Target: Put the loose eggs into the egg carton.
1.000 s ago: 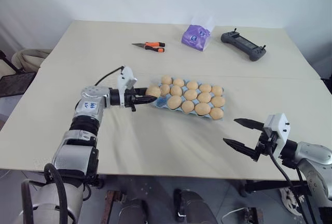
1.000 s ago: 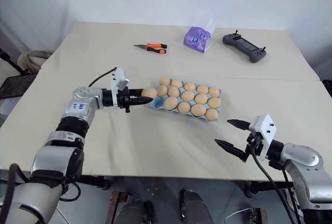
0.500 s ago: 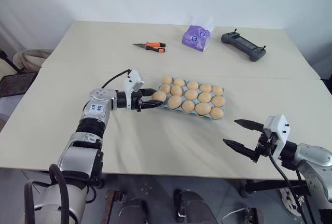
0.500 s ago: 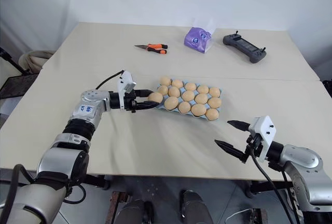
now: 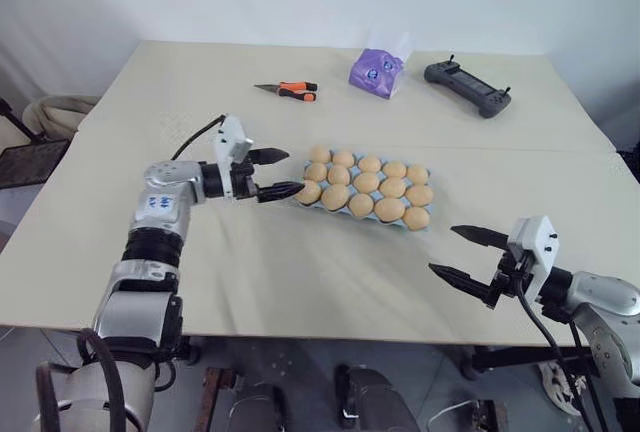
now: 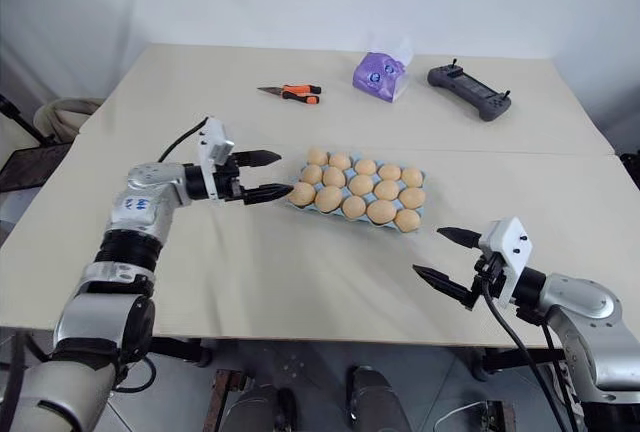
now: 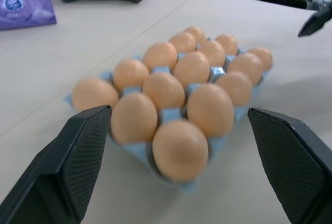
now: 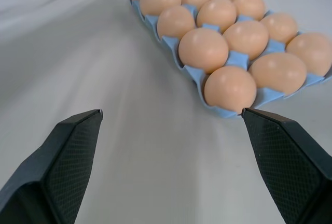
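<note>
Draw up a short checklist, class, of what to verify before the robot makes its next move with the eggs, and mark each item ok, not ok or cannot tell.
1. Left hand empty, fingers spread: ok.
2. Left hand clear of the egg carton: cannot tell; one fingertip sits right at the nearest corner egg.
3. Right hand open, holding nothing, apart from the carton: ok.
4. All carton pockets filled: ok; fifteen eggs show in three rows of five.
5. No loose eggs left on the table: ok; none visible outside the carton.
6. Pliers, purple pouch and controller well away from the carton: ok.
</note>
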Tool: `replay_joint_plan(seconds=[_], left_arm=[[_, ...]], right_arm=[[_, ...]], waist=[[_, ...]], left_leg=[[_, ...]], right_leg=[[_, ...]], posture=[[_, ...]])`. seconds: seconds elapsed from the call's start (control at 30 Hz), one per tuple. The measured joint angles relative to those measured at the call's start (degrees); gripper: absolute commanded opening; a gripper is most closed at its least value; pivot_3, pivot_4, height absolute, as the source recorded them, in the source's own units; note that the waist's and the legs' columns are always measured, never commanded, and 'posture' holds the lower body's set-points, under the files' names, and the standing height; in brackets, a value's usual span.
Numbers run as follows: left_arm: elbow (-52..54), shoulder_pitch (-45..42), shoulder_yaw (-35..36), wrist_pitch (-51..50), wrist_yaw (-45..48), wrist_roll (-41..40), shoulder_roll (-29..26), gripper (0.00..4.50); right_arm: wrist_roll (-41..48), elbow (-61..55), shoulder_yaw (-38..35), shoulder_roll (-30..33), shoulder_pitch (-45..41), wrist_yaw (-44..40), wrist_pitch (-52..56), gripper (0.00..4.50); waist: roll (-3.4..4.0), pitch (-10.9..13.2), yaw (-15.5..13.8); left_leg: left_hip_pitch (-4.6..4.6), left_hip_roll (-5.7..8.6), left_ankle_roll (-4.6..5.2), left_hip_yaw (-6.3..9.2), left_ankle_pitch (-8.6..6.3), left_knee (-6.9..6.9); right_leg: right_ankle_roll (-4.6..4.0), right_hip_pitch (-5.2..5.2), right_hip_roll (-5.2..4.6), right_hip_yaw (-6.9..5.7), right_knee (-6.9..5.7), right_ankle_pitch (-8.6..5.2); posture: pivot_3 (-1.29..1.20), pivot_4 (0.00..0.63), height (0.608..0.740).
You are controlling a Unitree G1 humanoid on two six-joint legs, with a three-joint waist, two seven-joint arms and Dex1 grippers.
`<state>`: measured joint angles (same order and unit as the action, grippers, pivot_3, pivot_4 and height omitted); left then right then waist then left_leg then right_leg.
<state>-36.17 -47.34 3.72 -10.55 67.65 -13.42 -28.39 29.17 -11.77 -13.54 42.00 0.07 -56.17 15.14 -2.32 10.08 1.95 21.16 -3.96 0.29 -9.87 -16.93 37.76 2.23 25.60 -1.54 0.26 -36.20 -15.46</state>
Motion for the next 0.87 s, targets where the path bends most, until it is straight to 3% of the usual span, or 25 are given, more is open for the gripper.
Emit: replay_joint_plan(seconds=[0.2, 0.4, 0.63, 0.87], left_arm=[[14.1, 10.0, 5.1, -6.9, 1.4, -6.2, -7.0, 4.48], [27.2, 25.3, 12.6, -12.2, 2.5, -12.7, -15.0, 4.48], [30.8, 37.2, 21.1, -12.6, 2.6, -16.1, -18.2, 4.48], [33.2, 40.9, 23.4, -12.8, 2.0, -18.2, -19.0, 4.48]], right_arm=[[-0.1, 2.3, -0.4, 0.8, -2.4, -2.0, -0.2, 4.50], [-0.4, 7.7, -0.8, 2.6, -4.0, -5.5, -1.5, 4.50], [-1.0, 14.7, -2.5, 5.5, -7.2, -9.9, -4.2, 4.50], [-2.1, 18.2, -2.6, 5.9, -8.3, -11.6, -6.1, 4.50]], waist=[[0.00, 0.0, -0.2], [0.01, 0.0, -0.1], [0.03, 0.0, -0.2], [0.03, 0.0, -0.2]], left_leg=[[0.00, 0.00, 0.03, 0.03, 0.01, 0.16], [-0.08, 0.00, 0.05, 0.03, 0.01, 0.15], [-0.06, 0.03, -0.01, 0.10, -0.03, 0.14], [-0.04, 0.05, -0.17, 0.10, -0.12, 0.00]], right_leg=[[-0.03, -0.01, -0.08, -0.02, -0.17, -0.02], [-0.17, -0.01, -0.17, -0.08, -0.24, -0.09], [-0.54, -0.02, -0.31, -0.12, -0.14, -0.30], [-0.53, -0.03, -0.34, -0.13, 0.01, -0.30]], posture=[[0.00, 0.150, 0.740], [0.00, 0.150, 0.740], [0.00, 0.150, 0.740], [0.00, 0.150, 0.740]])
